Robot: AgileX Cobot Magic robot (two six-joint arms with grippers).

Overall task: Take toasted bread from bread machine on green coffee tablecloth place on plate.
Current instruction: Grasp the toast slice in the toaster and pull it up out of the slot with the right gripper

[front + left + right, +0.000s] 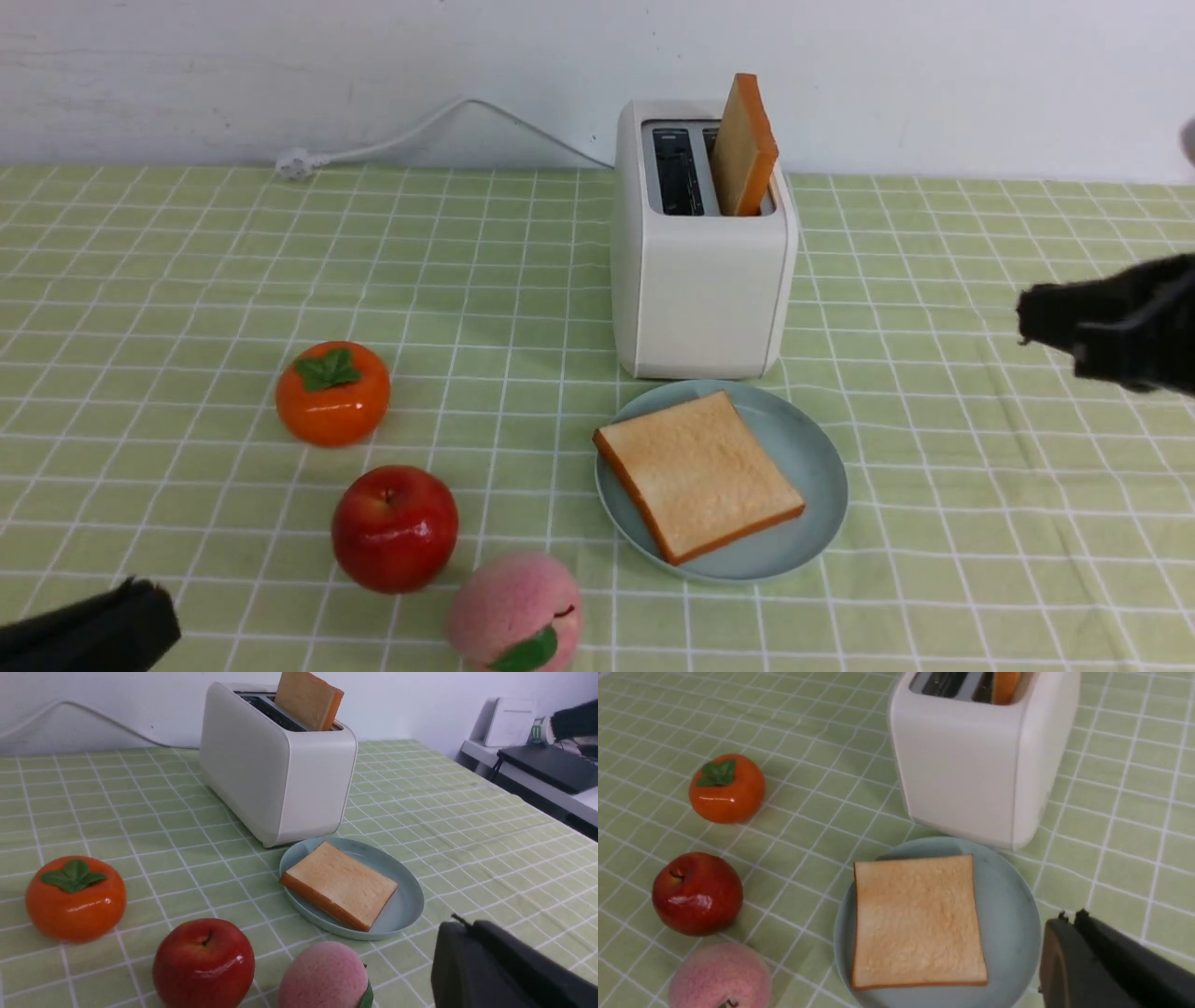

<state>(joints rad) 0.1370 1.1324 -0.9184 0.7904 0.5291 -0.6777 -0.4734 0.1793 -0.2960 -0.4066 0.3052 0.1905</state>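
The job looks half done: one slice of toast lies flat on the plate, just in front of the toaster, one corner reaching over the rim, while a second slice stands tilted in the toaster's right-hand slot, its upper part sticking out. What is left, by the look of it, is to draw that slice out and lay it with the first, probably a task for the right arm. The right gripper hangs to the right of the toaster and nearer the camera, well apart from it, its fingers together and nothing between them. The left gripper is raised, far to the left of the toaster and much nearer the camera, closed and empty.
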